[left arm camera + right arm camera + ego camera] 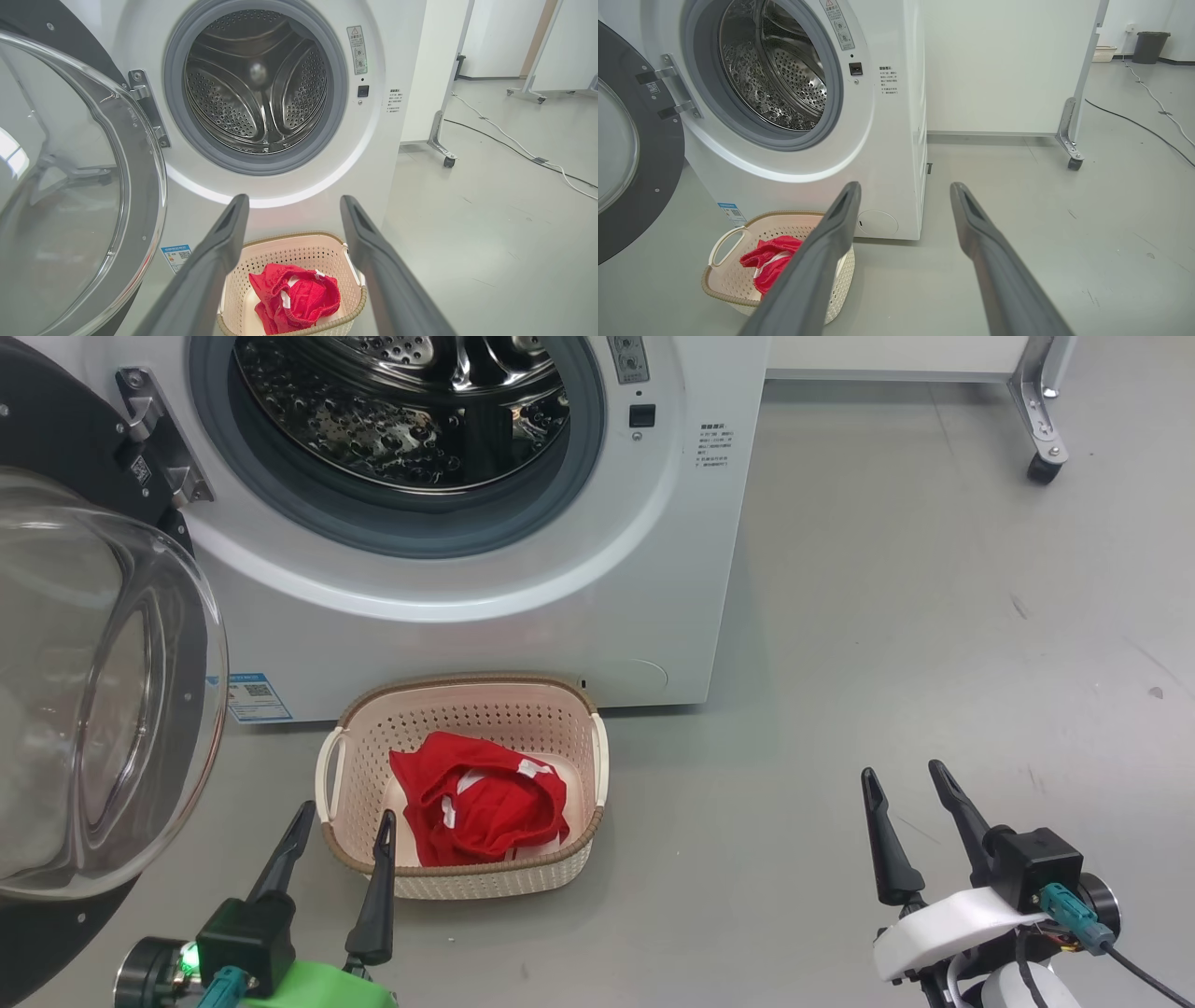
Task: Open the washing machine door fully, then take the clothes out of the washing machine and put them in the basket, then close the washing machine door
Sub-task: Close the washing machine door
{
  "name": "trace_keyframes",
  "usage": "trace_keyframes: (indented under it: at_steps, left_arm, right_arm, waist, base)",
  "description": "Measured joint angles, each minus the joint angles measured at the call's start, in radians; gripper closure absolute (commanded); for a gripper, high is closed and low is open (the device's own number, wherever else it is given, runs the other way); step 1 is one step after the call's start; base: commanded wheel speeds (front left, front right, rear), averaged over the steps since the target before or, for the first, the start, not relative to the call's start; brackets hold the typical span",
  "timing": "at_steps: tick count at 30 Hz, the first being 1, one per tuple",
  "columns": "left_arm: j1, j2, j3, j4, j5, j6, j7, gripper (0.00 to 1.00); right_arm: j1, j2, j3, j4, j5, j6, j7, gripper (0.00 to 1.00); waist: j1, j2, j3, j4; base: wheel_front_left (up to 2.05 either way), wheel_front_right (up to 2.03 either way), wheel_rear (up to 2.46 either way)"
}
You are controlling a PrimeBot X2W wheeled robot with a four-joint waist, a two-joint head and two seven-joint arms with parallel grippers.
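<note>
Door [103, 691] swung wide at left, edge cut off; washer [467, 635] drum [401, 429] open, top cropped. Basket [485, 714] just before the washer holds a red garment [476, 807]. Left gripper [347, 812], spread and empty, at the basket's near rim; right gripper [902, 771] likewise over open floor [934, 616] farther right.

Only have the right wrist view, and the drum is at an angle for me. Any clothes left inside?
Observer: The left wrist view looks straight into the drum. It shows bare metal, with no clothes visible.
Operator: The basket is half behind my finger. What's in it?
Observer: One red garment with white patches lies in the basket. I see nothing else in there.
Operator: Where's the left arm?
Observer: The left gripper hangs by the basket's near-left corner, jaws open and empty.
</note>
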Motion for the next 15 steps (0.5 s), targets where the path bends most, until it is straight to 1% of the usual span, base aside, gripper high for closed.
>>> trace_keyframes:
  at_steps: [7, 15]
  left_arm:
    - [0.000, 0.002, 0.002, -0.006, 0.000, 0.000, 0.001, 0.00]
    - [0.000, 0.005, 0.002, -0.007, 0.000, 0.000, 0.008, 0.00]
  right_arm:
    - [0.000, 0.000, -0.002, -0.002, -0.001, 0.000, 0.000, 0.00]
    - [0.000, 0.000, -0.003, -0.002, -0.001, 0.000, 0.000, 0.00]
  waist:
    - [0.0000, 0.0000, 0.006, -0.001]
    - [0.0000, 0.0000, 0.009, 0.000]
  base:
    - [-0.31, 0.31, 0.00]
    - [-0.04, 0.04, 0.00]
